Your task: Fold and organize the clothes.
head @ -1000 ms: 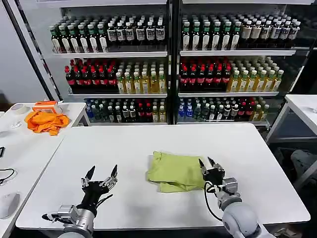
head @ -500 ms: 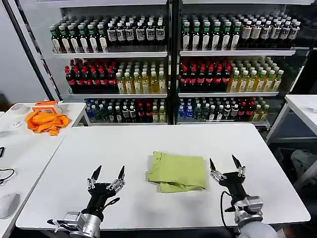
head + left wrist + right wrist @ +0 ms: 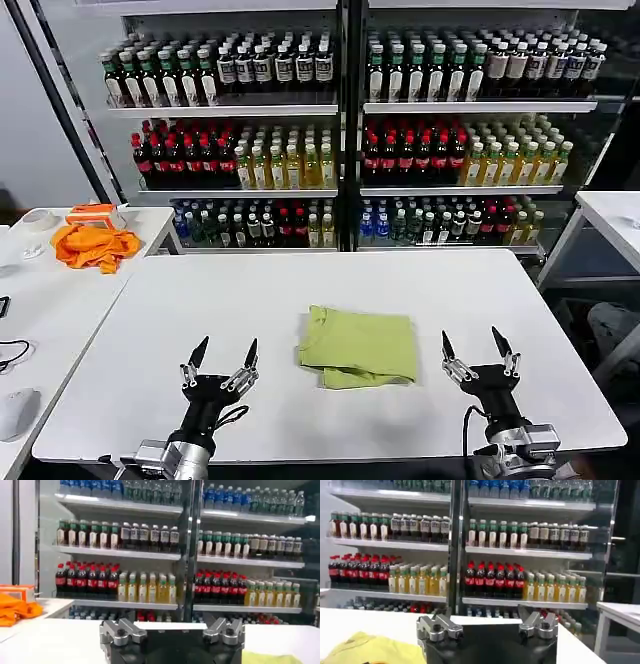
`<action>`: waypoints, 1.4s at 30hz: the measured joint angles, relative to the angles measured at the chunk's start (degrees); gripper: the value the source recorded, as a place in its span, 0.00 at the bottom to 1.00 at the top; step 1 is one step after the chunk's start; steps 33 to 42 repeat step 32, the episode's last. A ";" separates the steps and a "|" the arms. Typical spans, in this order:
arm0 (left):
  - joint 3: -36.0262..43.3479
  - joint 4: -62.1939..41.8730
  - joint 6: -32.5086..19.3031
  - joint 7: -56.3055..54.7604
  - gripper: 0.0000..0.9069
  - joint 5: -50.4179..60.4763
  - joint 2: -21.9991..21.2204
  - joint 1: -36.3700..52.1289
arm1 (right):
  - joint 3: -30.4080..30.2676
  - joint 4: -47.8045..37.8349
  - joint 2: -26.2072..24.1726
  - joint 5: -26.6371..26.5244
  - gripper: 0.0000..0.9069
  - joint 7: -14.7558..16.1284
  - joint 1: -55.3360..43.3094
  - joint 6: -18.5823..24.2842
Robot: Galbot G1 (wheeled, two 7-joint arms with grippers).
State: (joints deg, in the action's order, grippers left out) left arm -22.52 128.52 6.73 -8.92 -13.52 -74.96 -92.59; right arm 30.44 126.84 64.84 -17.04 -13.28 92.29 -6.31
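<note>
1. Since one second ago, the right gripper [image 3: 477, 352] has left the T-shirt's right edge and withdrawn toward the robot and outward. The left gripper [image 3: 224, 360] has shifted slightly toward the shirt. The shirt has stayed put apart from its right edge settling flat.

2. Task object: the lime T-shirt [image 3: 358, 347] lies folded into a compact rectangle near the centre of the white table [image 3: 250, 300], between the two grippers and touching neither. A lower layer pokes out along the near edge, so the fold is not quite flush. In the right wrist view, a corner of the shirt [image 3: 365, 650] shows low beside the gripper body.

3. Claw state: both grippers stand wide open and hold nothing, fingertips pointing up and away from the robot.

4. Arm pose: both arms hover above the near table edge, the left well apart from the shirt and the right nearer to it, roughly symmetric, as if parked.

5. Risks, as judgement:
   - The protruding lower layer may spread if the stack is nudged, loosening the fold.
   - A further pinch taken on the top layer alone could peel the fold open.
   - A low sweep of the right gripper could drag the near corner.

6. Background: an orange cloth [image 3: 93, 244] rests on the side table, apart from the task.
</note>
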 measured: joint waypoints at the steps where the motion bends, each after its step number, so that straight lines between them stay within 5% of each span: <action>1: 0.10 0.14 -0.11 0.04 1.00 0.26 -0.17 -0.11 | 0.13 0.07 0.16 0.17 1.00 0.06 0.41 0.05; 42: 0.51 -1.09 -3.88 1.06 1.00 3.21 -2.16 0.09 | 2.41 2.34 3.01 4.03 1.00 1.43 4.48 0.82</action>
